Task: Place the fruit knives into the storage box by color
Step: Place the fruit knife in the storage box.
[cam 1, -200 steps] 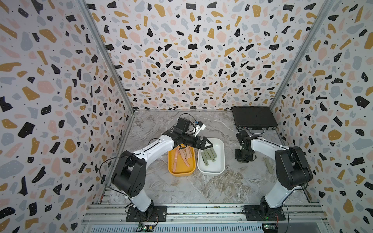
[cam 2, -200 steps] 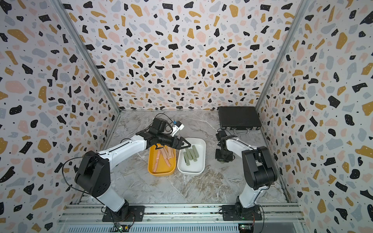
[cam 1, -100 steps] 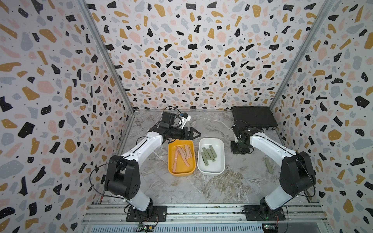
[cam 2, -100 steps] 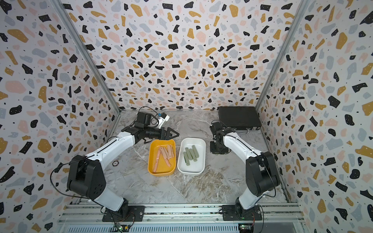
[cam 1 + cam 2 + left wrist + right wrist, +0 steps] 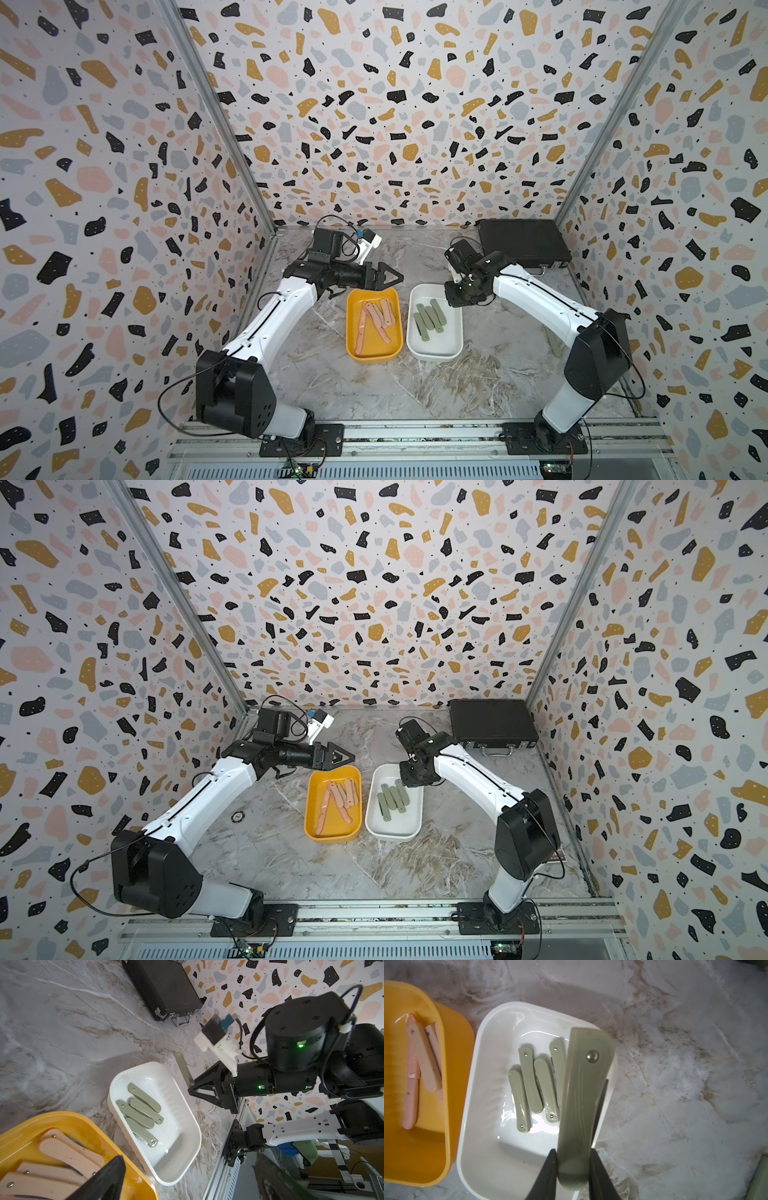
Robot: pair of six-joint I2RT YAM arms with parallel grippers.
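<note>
Marble-look tabletop [image 5: 415,395], terrazzo-print walls [image 5: 374,104], black case [image 5: 519,245] at back. R gripper [image 5: 572,1150] clamped on green knife [image 5: 583,1095] over white tray [image 5: 483,1047] w/ four green knives [image 5: 430,318]; pink knives [image 5: 376,318] in yellow tray [image 5: 353,357]. L gripper [image 5: 397,277] jaws apart, empty.

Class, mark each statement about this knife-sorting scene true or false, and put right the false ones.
1. The right gripper is shut on a green knife. True.
2. The left gripper holds a pink knife. False: it is open and empty.
3. The white box holds pink knives. False: four green knives lie in it; the pink knives lie in the yellow box.
4. The black case is closed. True.
</note>
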